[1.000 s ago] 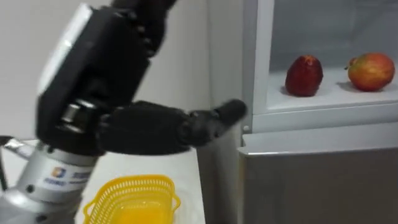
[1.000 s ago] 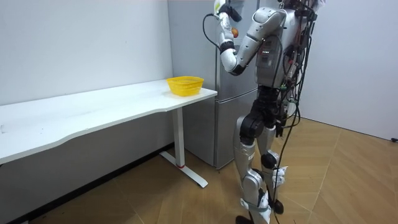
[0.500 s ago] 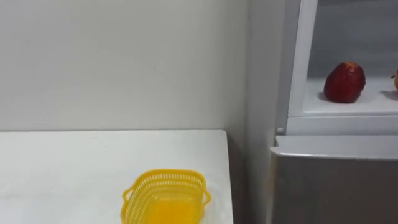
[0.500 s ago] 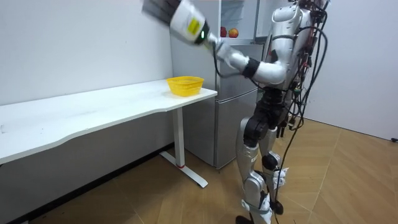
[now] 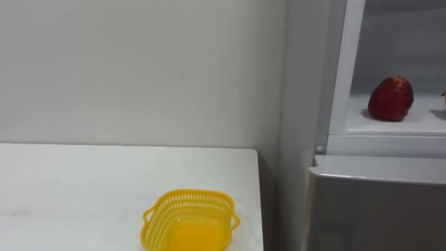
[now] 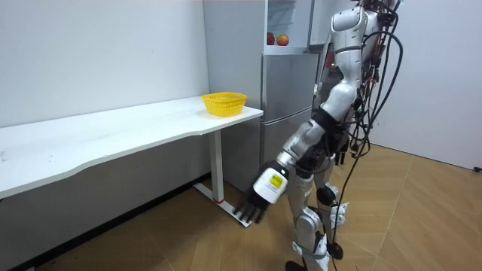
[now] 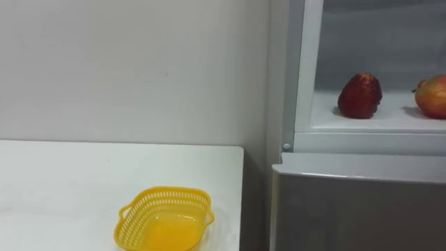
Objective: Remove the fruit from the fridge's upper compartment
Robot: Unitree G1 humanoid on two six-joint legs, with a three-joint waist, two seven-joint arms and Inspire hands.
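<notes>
"White wall (image 5: 139,70) behind, white counter (image 5: 70,181) below it. What is on it?"

"1 yellow basket (image 5: 189,219), near the counter's end and close beside the grey fridge (image 5: 376,202)."

"Where is the fruit?"

"2 pieces, both on the shelf (image 7: 376,118) of the open upper compartment: a dark red apple (image 5: 390,99) and a red-and-yellow apple (image 7: 433,96) to its right, near but apart."

"And the robot?"

"It stands before the fridge. Its left hand (image 6: 250,209) hangs low by its legs, near the floor (image 6: 188,241), fingers straight and spread, holding nothing."
</notes>
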